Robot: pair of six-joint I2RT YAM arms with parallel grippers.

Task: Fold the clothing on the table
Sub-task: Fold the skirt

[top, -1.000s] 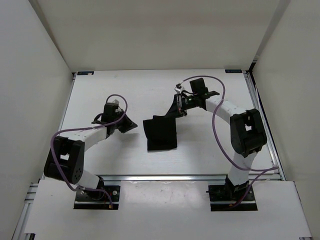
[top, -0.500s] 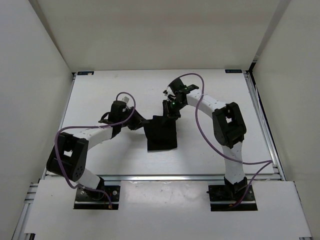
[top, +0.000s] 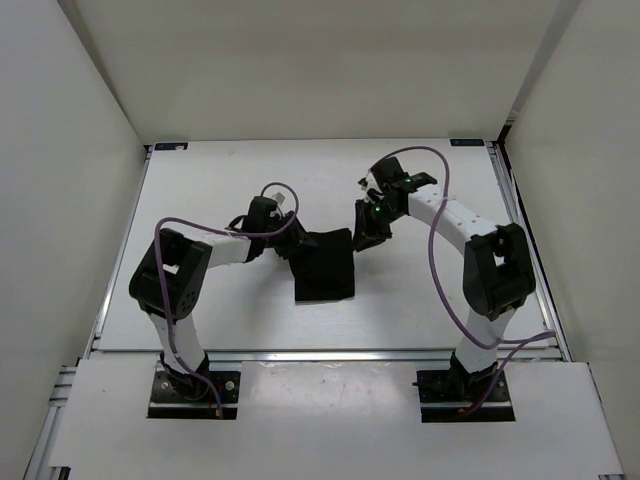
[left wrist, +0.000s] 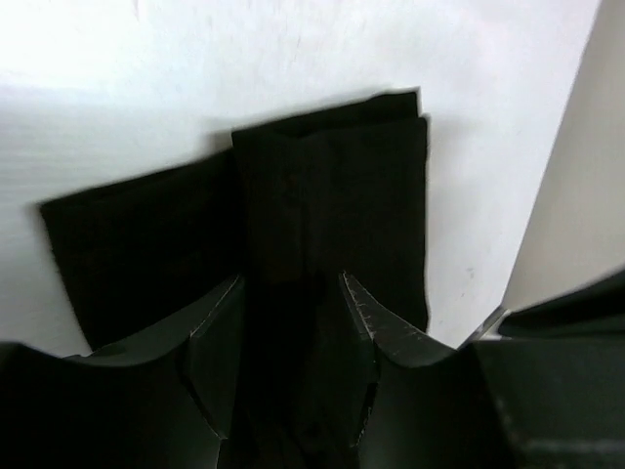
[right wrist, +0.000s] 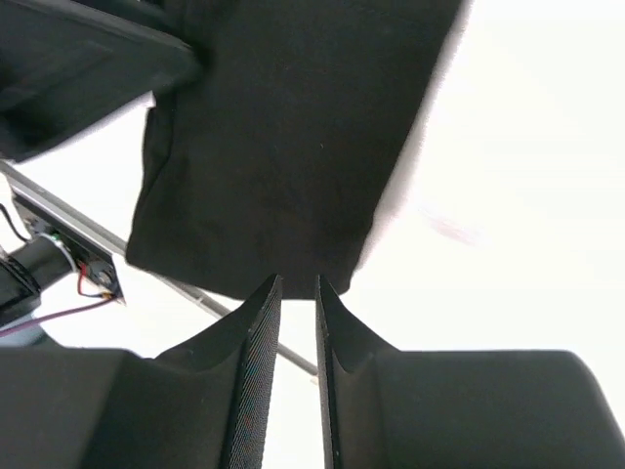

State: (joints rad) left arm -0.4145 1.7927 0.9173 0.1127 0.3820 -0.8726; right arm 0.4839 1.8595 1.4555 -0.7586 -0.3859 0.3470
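Centrally, black clothing (top: 324, 270), folded flat, white table (top: 250, 310)

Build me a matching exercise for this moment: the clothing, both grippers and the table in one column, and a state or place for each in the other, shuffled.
Column one:
1. clothing
2. left gripper
3. right gripper
4. table

Column two:
A. jaws wide apart, over the garment's left edge
B. jaws only a narrow gap apart, at the garment's far right corner
C. white and flat, with a metal rail along the near edge
D. black, folded in layers, lying mid-table

Pairs: 1-D, 2-A, 3-B, 4-C
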